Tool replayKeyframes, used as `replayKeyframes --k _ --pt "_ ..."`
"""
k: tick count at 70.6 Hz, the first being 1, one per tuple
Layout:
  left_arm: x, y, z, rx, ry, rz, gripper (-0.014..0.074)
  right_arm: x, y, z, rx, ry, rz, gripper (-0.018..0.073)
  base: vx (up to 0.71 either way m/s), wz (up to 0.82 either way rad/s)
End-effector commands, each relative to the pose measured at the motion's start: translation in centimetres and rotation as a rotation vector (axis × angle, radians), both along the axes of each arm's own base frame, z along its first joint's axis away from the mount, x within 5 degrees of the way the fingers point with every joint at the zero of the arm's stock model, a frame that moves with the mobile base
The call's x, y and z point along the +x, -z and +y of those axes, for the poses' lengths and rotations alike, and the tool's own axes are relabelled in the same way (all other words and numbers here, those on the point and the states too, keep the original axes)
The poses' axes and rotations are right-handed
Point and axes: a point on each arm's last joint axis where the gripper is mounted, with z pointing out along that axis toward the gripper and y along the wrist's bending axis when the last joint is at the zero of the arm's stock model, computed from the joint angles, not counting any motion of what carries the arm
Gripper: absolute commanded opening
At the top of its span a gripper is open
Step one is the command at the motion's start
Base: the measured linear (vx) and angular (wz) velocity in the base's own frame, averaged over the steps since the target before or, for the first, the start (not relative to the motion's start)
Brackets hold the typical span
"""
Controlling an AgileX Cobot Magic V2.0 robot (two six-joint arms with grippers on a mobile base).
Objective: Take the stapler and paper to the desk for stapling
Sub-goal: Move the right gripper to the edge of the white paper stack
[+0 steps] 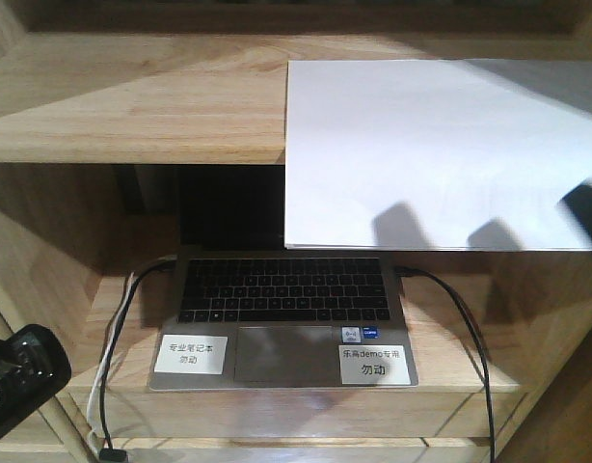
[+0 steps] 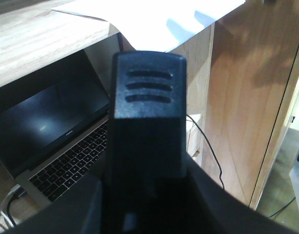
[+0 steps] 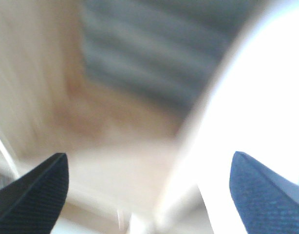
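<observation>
The plain white rectangular paper (image 1: 431,145) lies on the light wood-grain tabletop (image 1: 132,96), its near edge overhanging the open grey laptop (image 1: 282,318); the right gripper (image 3: 148,168) has its fingers (image 3: 266,195) spread wide beside it. The left gripper (image 1: 21,381) does not show whether its fingers are apart; a shallow pinch on the free edge could crease or drop the sheet.

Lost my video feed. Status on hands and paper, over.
Right hand open beside paper. Left hand shut, low. It overhangs shelf, above laptop. No stapler seen.
</observation>
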Motion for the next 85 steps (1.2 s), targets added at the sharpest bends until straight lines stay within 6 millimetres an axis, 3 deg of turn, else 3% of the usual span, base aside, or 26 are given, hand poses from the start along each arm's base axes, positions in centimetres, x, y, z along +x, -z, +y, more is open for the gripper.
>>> replayKeyframes --k 1,16,44,64,85 --pt "0.1 -1.8 0.0 -0.111 -0.018 -0.077 -0.0006 -0.6 -0.1 0.5 0.029 -0.073 -0.042 0.0616 0.00 0.00" --pt "0.1 -1.8 0.0 -0.111 -0.018 -0.077 -0.0006 -0.8 3.5 1.2 0.032 -0.144 0.059 0.0608 0.00 0.00" --pt "0.1 -1.8 0.0 -0.109 -0.016 -0.075 -0.0006 0.1 9.4 1.9 0.109 -0.141 -0.022 0.0594 0.00 0.00" --pt "0.1 -1.8 0.0 -0.109 -0.016 -0.075 -0.0006 1.2 10.1 1.3 0.157 0.025 -0.297 0.0594 0.00 0.00" --pt "0.1 -1.8 0.0 -0.109 -0.016 -0.075 -0.0006 2.5 10.8 0.9 0.244 0.153 -0.346 0.0594 0.00 0.00"
